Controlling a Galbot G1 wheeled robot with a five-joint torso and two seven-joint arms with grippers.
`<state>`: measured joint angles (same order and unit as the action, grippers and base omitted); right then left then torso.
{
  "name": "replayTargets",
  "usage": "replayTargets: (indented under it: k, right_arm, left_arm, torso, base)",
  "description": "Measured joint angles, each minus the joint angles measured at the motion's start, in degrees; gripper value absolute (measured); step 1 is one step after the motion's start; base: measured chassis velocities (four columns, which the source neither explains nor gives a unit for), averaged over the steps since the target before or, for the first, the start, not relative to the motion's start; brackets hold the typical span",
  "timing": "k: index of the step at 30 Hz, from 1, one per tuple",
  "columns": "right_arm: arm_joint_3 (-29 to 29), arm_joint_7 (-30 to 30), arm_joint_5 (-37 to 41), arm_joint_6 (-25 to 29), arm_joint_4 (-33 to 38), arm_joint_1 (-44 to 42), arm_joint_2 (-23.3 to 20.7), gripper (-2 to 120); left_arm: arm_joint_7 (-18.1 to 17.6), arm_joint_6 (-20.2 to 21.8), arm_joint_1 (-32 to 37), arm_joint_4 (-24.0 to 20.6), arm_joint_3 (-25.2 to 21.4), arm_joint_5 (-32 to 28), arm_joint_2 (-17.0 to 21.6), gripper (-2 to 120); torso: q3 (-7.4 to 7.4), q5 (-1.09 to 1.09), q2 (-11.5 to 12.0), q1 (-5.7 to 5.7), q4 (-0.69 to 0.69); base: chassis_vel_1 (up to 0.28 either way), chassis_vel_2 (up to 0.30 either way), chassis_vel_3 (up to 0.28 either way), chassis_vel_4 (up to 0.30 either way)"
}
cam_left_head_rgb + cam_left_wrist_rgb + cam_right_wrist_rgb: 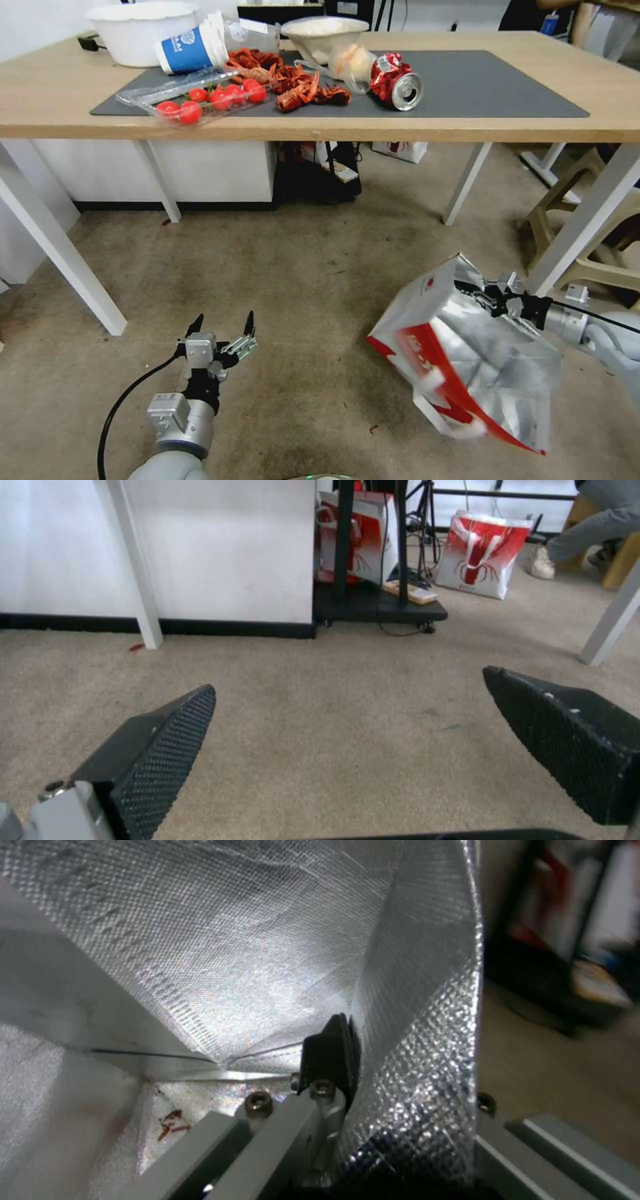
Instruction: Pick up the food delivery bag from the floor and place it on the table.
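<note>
Right hand (pixel 481 295) pinches the foil rim of the tilted red-and-white paper delivery bag (pixel 467 353) above open brownish floor (pixel 300 280); left hand (pixel 222 330) gapes empty.

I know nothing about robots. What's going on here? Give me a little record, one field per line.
Bag: food delivery bag, red and white with foil lining, tilted with its open mouth showing
Right gripper: shut on the bag's upper wall, one finger inside against the foil
Left gripper: open, holding nothing, low over the floor
Table: light wood with a dark mat
On the table: tomatoes, crayfish, crushed can, blue cup, bowls
</note>
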<state>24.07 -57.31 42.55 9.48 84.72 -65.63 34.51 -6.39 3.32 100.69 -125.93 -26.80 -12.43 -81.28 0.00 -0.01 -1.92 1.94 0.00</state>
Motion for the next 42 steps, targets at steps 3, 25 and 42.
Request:
replayTargets:
  k: [3,25,42]
  right_arm:
    - [1.83,-4.01,4.75,-0.98,3.2,-2.37,-0.51,0]
    - [5.89,-19.85,23.38,-7.87,11.48,-7.61,-1.71,0]
    - [6.19,-22.7,23.0,-7.66,10.38,-7.51,-0.71,0]
  left_arm:
    - [-0.77,0.69,0.08,-0.73,0.15,0.14,-0.12,100]
    - [-1.61,3.08,0.91,-3.01,0.48,0.5,0.5,100]
    - [-3.03,3.42,1.46,-3.3,1.02,2.18,0.03,100]
  torso:
    - [0.0,0.0,0.0,0.0,0.0]
    - [0.0,0.0,0.0,0.0,0.0]
    - [0.0,0.01,0.0,0.0,0.01]
  base:
    - [0.0,0.0,0.0,0.0]
    - [0.0,0.0,0.0,0.0]
    - [0.0,0.0,0.0,0.0]
